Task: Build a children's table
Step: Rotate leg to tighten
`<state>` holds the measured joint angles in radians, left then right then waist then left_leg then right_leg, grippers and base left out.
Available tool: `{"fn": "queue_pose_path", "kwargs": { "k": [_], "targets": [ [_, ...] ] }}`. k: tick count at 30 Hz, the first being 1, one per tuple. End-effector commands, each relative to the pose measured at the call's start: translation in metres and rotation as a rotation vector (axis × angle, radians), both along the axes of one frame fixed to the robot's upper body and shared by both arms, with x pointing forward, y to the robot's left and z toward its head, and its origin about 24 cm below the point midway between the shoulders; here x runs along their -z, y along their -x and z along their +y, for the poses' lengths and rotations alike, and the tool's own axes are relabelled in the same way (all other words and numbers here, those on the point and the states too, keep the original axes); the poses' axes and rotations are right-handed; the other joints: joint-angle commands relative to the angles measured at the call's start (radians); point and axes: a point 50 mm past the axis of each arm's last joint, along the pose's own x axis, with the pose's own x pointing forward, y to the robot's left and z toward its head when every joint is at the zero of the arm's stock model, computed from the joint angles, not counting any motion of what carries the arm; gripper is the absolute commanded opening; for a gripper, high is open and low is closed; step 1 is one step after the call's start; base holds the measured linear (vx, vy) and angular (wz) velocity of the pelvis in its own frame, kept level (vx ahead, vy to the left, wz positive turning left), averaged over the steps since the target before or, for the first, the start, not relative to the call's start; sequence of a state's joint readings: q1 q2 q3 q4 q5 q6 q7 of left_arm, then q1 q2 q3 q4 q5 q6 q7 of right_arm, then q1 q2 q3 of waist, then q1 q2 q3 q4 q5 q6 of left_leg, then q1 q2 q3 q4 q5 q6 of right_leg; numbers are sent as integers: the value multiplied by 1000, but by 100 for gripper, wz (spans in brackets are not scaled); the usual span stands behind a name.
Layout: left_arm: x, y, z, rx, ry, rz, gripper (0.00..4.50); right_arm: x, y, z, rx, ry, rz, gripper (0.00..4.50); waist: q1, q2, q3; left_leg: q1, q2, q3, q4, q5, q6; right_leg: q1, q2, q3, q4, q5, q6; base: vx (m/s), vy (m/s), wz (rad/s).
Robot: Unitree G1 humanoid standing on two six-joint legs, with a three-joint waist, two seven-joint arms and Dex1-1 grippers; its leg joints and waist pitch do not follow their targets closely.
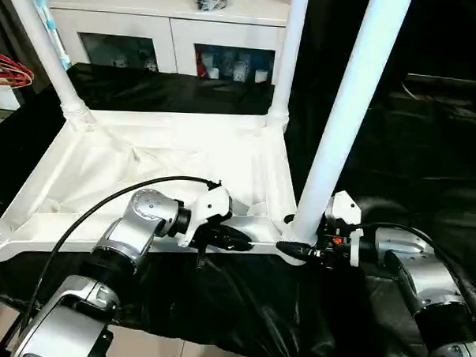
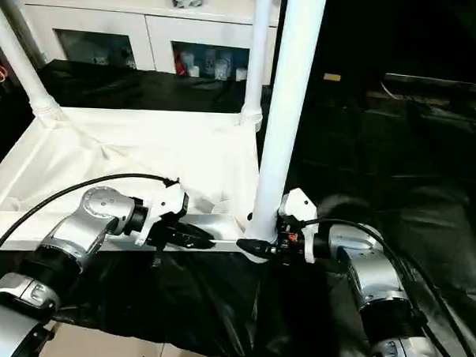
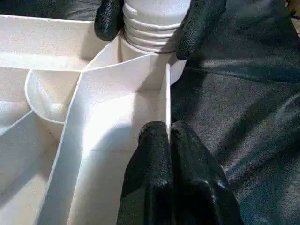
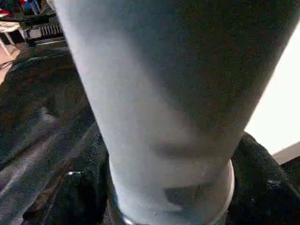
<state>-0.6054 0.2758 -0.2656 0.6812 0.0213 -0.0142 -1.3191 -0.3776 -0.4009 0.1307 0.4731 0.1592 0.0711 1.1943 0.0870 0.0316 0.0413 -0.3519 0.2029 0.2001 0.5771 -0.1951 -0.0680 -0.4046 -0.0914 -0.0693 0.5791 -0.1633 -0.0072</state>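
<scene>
We find the left gripper (image 3: pixel 166 140) level, clenched on the table (image 1: pixel 104 173) rim. The right gripper (image 1: pixel 292 242), level, straddles the near leg (image 1: pixel 347 112) base, grip uncertain.

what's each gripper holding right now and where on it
Left gripper pinches the tabletop's thin edge rim. Right gripper straddles the near leg's threaded base.

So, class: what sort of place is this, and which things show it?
Probably an indoor room set up as a workspace: a white cabinet with glass-fronted compartments, black sheeting draped over the surfaces, and an upturned plastic table.
</scene>
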Motion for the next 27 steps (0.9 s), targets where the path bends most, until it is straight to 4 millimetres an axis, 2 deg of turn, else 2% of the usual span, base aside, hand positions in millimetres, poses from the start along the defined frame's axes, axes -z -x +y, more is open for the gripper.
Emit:
{"fn": "queue_pose_path", "kwargs": {
  "k": [1, 2, 3, 4, 5, 6, 7, 8, 10, 11, 12, 13, 15, 16, 17, 19, 21, 22, 24, 25, 27],
  "targets": [
    [-10, -6, -9, -40, 69, -46, 0, 15, 7, 9, -14, 22, 51, 272, -1, -16, -57, 2, 31, -10, -62, -180, 78, 50, -53, 37, -59, -241, -233, 0, 0, 0],
    [-10, -13, -19, -118, 83, -68, 0, 22, -9, 10, 210, 48, 10, 272, -4, -18, -56, 3, 32, -10, -64, -190, 71, 47, -53, 37, -62, -269, -227, 0, 0, 0],
    [-10, -13, -19, -118, 83, -68, 0, 22, -9, 10, 210, 48, 10, 272, -9, -15, -52, 3, 30, -9, -65, -203, 59, 42, -53, 38, -64, -293, -223, 0, 0, 0],
    [-11, -15, -23, -145, 89, -73, 0, 25, -15, 11, 301, 55, 0, 272, -16, -17, -51, 4, 24, -15, -68, -235, 36, 47, -55, 34, -72, -376, -198, 0, 0, 0],
    [-11, -19, -28, -185, 86, -85, 0, 27, -20, 13, 377, 49, 4, 272, -21, -19, -55, 7, 24, -17, -68, -234, 25, 46, -55, 35, -73, -383, -189, 0, 0, 0],
    [-12, -25, -38, -257, 82, -104, 0, 30, -28, 18, 484, 34, 18, 271, -29, -16, -53, 8, 24, -15, -68, -239, 24, 39, -53, 38, -74, -379, -191, 0, 0, 0],
    [-13, -27, -41, -278, 82, -109, 0, 31, -29, 21, 505, 28, 23, 271, -35, -15, -51, 13, 22, -15, -69, -264, 13, 37, -50, 36, -79, -400, -191, 0, 0, 0],
    [-14, -31, -47, -324, 83, -114, 0, 32, -32, 26, 543, 19, 28, 271, -36, -17, -53, 9, 22, -18, -69, -259, 14, 43, -52, 35, -78, -395, -186, 0, 0, 0],
    [-15, -35, -57, -385, 92, -115, 0, 33, -38, 36, 603, 6, 42, 271, -35, -18, -52, 9, 20, -16, -68, -255, 27, 41, -53, 36, -81, -389, -186, 0, 0, 0],
    [-17, -38, -65, -428, 99, -119, 0, 33, -43, 46, 656, -7, 57, 271, -34, -14, -56, 7, 20, -16, -66, -238, 33, 43, -54, 38, -77, -361, -193, 0, 0, 0],
    [-17, -38, -65, -428, 99, -119, 0, 33, -43, 46, 656, -7, 57, 271, -37, -15, -56, 6, 19, -15, -66, -230, 34, 42, -51, 38, -76, -347, -198, 0, 0, 0],
    [-18, -39, -72, -445, 102, -124, 0, 31, -48, 56, 701, -16, 62, 271, -33, -10, -58, 4, 19, -17, -65, -219, 40, 47, -52, 35, -73, -326, -201, 0, 0, 0],
    [-18, -38, -76, -438, 96, -134, 0, 29, -51, 65, 716, -25, 54, 271, -36, -12, -58, 3, 18, -16, -65, -215, 43, 47, -50, 35, -72, -297, -212, 0, 0, 0],
    [-17, -37, -77, -416, 93, -139, 0, 26, -52, 70, 703, -40, 42, 271, -34, -8, -59, 3, 18, -15, -64, -213, 44, 47, -51, 34, -71, -291, -213, 0, 0, 0],
    [-17, -37, -78, -411, 91, -141, 0, 25, -53, 71, 701, -45, 38, 305, -36, -10, -60, -1, 18, -15, -64, -206, 52, 51, -52, 34, -68, -266, -218, 0, 0, 0],
    [-16, -36, -78, -393, 88, -144, 0, 23, -54, 74, 694, -57, 29, 340, -35, -10, -61, 1, 19, -14, -62, -200, 62, 50, -51, 35, -66, -241, -227, 0, 0, 0],
    [-15, -34, -75, -364, 87, -146, 0, 23, -53, 73, 678, -76, 40, 343, -35, -11, -61, 0, 20, -14, -62, -197, 70, 51, -52, 35, -64, -232, -232, 0, 0, 0],
    [-14, -33, -73, -352, 88, -148, 0, 24, -53, 71, 663, -76, 39, 362, -36, -12, -60, -1, 20, -14, -63, -200, 74, 52, -52, 34, -65, -236, -233, 0, 0, 0],
    [-14, -32, -71, -334, 93, -153, 0, 24, -51, 68, 646, -76, 39, 378, -38, -11, -60, 2, 21, -13, -63, -203, 75, 50, -52, 35, -65, -237, -235, 0, 0, 0],
    [-13, -31, -67, -317, 98, -149, 0, 24, -50, 63, 619, -62, 26, 378, -39, -14, -60, -1, 20, -13, -62, -205, 78, 52, -51, 35, -66, -242, -234, 0, 0, 0],
    [-13, -29, -63, -295, 103, -152, 0, 24, -48, 59, 591, -49, 12, 395, -39, -13, -59, -2, 21, -13, -62, -204, 84, 54, -52, 34, -65, -243, -232, 0, 0, 0]
  ]
}}
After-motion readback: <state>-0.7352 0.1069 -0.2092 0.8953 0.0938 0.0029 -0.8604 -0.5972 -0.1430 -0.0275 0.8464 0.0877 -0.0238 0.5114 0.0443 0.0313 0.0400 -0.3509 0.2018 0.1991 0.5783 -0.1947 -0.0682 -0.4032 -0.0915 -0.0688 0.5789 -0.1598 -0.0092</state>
